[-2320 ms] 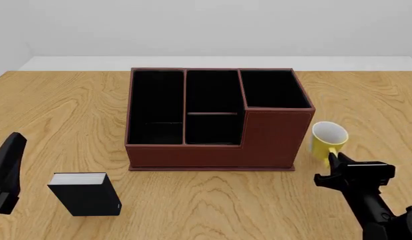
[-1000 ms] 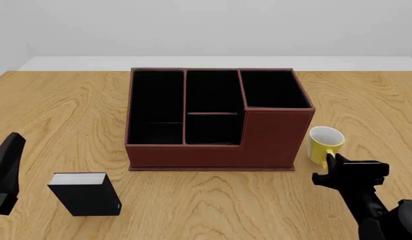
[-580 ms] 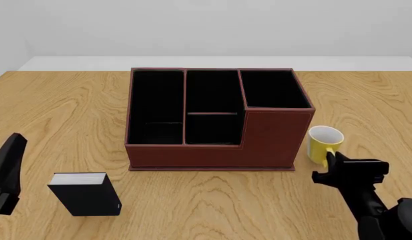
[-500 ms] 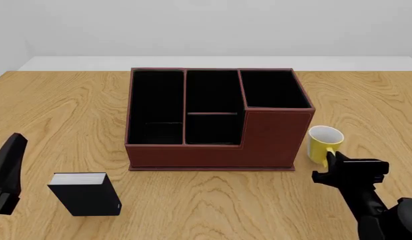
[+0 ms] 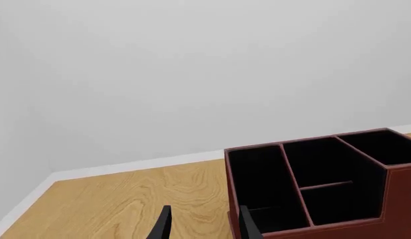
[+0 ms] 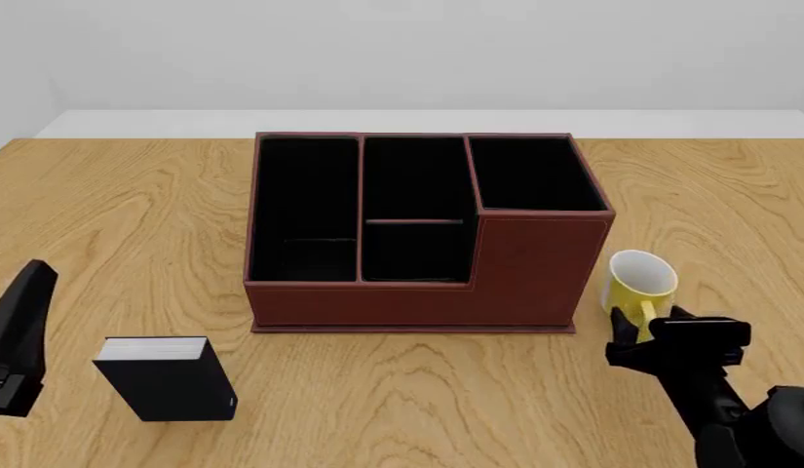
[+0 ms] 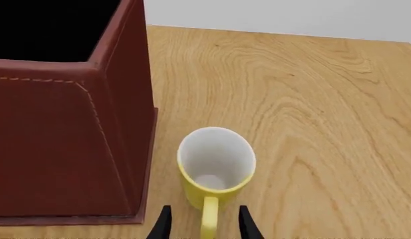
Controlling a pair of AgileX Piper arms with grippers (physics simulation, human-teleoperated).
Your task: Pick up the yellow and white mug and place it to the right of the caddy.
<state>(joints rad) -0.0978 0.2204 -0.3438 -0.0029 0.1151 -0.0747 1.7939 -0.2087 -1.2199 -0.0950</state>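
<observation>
The yellow and white mug (image 6: 642, 281) stands upright on the table just right of the reddish-brown caddy (image 6: 415, 302), with its handle toward me. My right gripper (image 6: 647, 330) is open and low on the near side of the mug. In the right wrist view its fingers (image 7: 164, 225) stand either side of the mug's (image 7: 215, 164) handle without touching it, with the caddy's tall corner (image 7: 59, 139) beside the mug. My left gripper (image 6: 34, 281) is open and empty at the table's left front. It points toward the caddy (image 5: 401, 194) in the left wrist view (image 5: 202, 226).
A small black book-like box (image 6: 168, 378) stands at the front left, between my left gripper and the caddy. The table's back edge meets a white wall (image 6: 415, 58). Bare wood lies right of the mug (image 6: 752, 234).
The mug has shifted slightly right and toward me and now rests on the table. My right gripper has opened off the handle and drawn back a little. The left arm has barely moved.
</observation>
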